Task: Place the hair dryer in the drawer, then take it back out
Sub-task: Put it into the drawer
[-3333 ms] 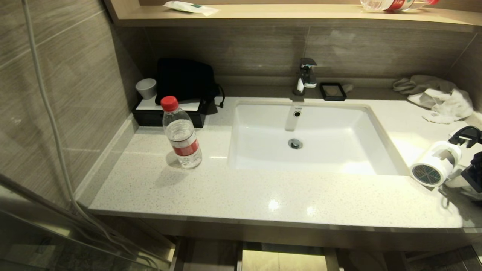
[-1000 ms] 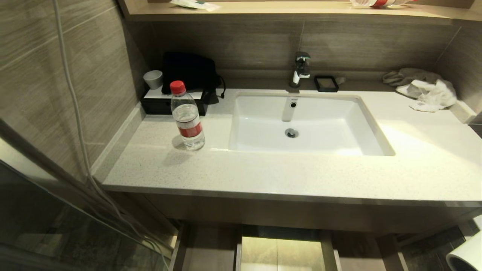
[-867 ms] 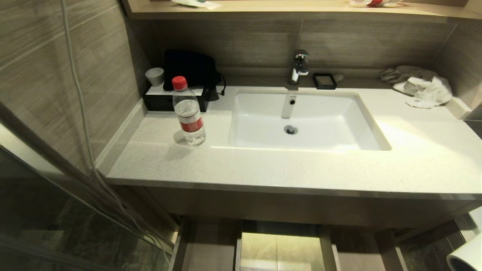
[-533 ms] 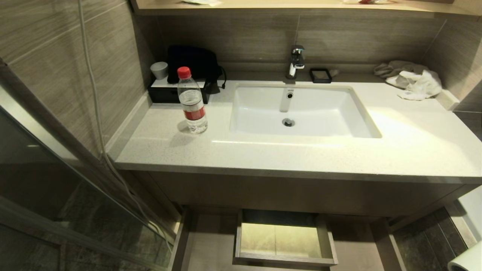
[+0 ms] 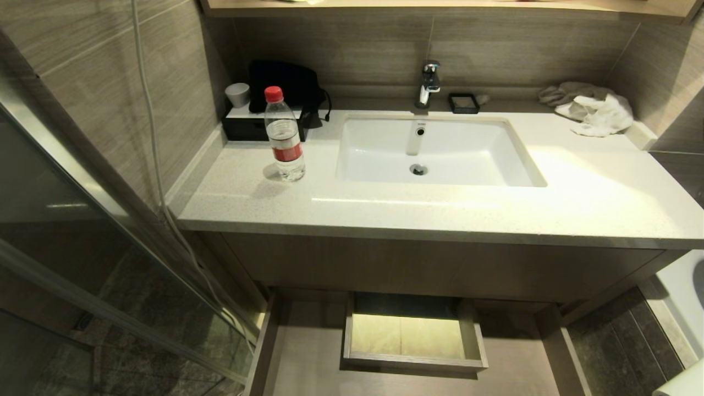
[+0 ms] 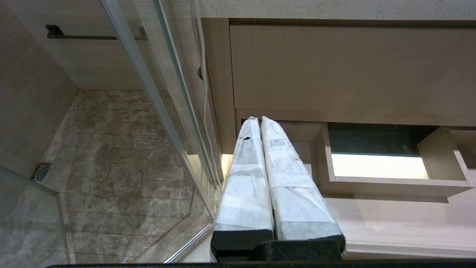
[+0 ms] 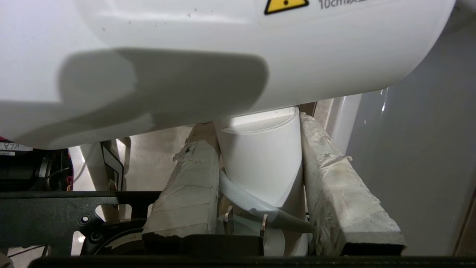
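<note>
The drawer (image 5: 311, 352) stands pulled out under the vanity, its boxed U-shaped cutout (image 5: 412, 364) in the middle. In the left wrist view the drawer (image 6: 409, 223) lies just ahead. My right gripper (image 7: 256, 123) is shut on the slim handle (image 7: 260, 160) of the white hair dryer, whose fat barrel (image 7: 223, 56) fills the view above. The cord (image 7: 253, 206) loops between the fingers. In the head view only a white sliver of the hair dryer (image 5: 687, 382) shows, at the lower right corner, right of the drawer. My left gripper (image 6: 256, 119) is shut and empty, parked left of the drawer.
On the counter (image 5: 440, 209) stand a red-capped water bottle (image 5: 284, 135), a black tray with a bag (image 5: 264, 118), and crumpled towels (image 5: 594, 110) beside the sink (image 5: 434, 151). A glass shower door (image 5: 82, 247) runs at the left, and a white fixture (image 5: 685, 297) sits at the right.
The head view has sunk and pulled back, so the counter has slid up and more of the drawer shows. The hair dryer, earlier on the counter's right end, has come off it.
</note>
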You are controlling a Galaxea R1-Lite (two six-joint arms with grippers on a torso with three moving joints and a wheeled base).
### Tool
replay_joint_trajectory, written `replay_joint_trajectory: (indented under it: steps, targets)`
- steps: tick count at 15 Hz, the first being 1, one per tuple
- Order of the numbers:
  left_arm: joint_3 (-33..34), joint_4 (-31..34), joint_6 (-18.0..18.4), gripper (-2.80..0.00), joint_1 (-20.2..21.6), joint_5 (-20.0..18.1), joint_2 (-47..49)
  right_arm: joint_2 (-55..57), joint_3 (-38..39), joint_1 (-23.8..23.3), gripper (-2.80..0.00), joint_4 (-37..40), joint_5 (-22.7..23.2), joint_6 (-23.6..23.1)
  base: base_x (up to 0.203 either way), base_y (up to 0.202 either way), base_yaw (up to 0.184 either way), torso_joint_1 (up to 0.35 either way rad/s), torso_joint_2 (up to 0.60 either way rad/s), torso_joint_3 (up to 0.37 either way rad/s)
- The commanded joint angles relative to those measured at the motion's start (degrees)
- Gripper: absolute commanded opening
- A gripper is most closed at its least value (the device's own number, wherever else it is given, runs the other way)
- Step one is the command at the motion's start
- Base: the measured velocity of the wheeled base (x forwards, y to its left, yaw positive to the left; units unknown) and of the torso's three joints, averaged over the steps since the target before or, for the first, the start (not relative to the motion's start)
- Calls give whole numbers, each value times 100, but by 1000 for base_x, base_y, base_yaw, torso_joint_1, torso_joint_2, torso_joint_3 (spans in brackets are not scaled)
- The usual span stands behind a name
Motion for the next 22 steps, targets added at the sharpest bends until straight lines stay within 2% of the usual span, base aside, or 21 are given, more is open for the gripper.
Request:
replay_joint_trajectory:
  steps: [1, 19, 22]
  targets:
    - [0, -1, -1, -280, 0, 1, 0, -26, 17, 11, -280, 33, -6, -17, 0, 0, 0, 0, 0, 0]
    - [0, -1, -1, -280, 0, 1, 0, -143, 137, 11, -280, 119, 0, -5, 0, 0, 0, 0, 0, 0]
    - [0, -1, -1, -280, 0, 1, 0, -124, 123, 11, -280, 144, 11, 0, 0, 0, 0, -112, 279, 156]
